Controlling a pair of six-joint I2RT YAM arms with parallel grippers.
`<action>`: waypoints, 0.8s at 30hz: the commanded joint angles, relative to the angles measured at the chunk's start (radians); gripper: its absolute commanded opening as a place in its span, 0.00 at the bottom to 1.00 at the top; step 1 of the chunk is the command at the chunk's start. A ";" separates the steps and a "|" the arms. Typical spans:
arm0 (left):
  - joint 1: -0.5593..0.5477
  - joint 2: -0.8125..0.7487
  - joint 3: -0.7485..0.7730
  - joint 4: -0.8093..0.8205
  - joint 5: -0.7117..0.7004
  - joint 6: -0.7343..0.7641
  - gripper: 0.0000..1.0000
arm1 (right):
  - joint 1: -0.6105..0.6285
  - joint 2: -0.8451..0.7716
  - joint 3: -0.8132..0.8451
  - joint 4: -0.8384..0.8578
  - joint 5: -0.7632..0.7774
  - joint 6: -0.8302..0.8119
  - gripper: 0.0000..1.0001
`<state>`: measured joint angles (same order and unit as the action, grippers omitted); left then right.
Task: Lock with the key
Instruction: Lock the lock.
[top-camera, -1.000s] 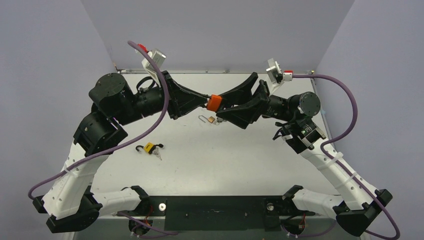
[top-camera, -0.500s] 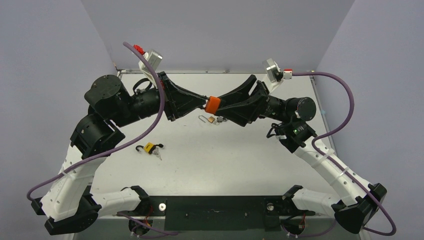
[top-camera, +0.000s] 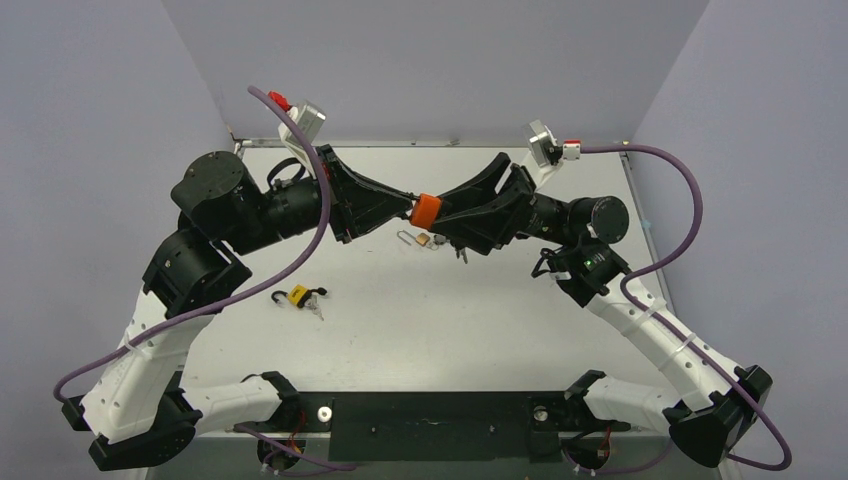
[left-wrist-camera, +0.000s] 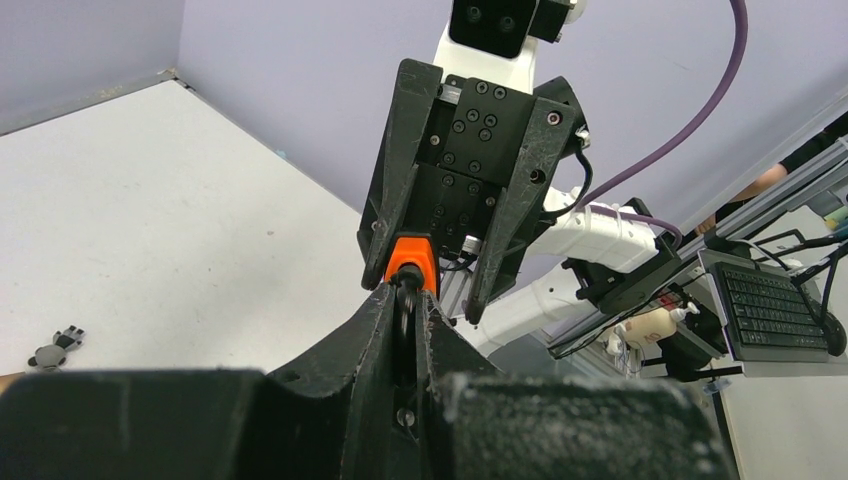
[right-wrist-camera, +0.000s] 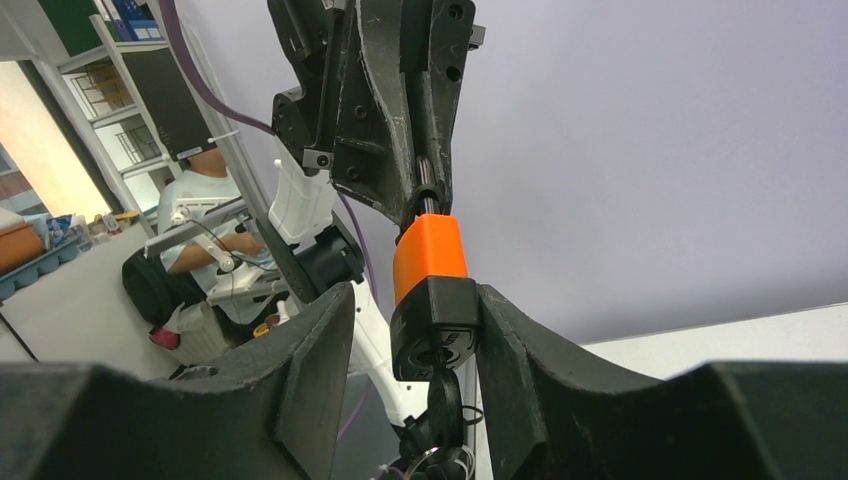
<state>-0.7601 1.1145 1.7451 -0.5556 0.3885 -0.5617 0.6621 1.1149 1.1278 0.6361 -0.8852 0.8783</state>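
Note:
An orange-and-black padlock hangs in mid-air between both arms, above the table. My left gripper is shut on its metal shackle, with the orange body just past the fingertips. My right gripper is open around the lock's black lower end. Its right finger touches the lock's side and its left finger stands apart. A black key sits in the keyhole and hangs down with a ring of keys.
A small brass padlock with an open shackle lies on the table under the grippers. A yellow padlock with keys lies at the left middle. Pale lavender walls close the table on three sides.
My right arm has shifted left and its wrist has turned a little, with the jaws still round the lock. The key bunch now shows hanging below the right gripper. The left arm moved slightly.

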 joint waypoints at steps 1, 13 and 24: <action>0.001 -0.019 0.010 0.132 -0.038 0.000 0.00 | 0.016 -0.005 0.004 -0.008 -0.016 -0.044 0.43; 0.000 -0.030 -0.015 0.125 -0.027 0.010 0.00 | 0.016 -0.025 0.008 -0.023 0.011 -0.052 0.22; 0.002 -0.066 -0.018 -0.052 -0.032 0.145 0.28 | 0.011 -0.103 0.027 -0.223 0.038 -0.142 0.00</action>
<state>-0.7593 1.0771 1.7000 -0.5671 0.3698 -0.4908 0.6708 1.0683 1.1275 0.4332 -0.8715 0.7918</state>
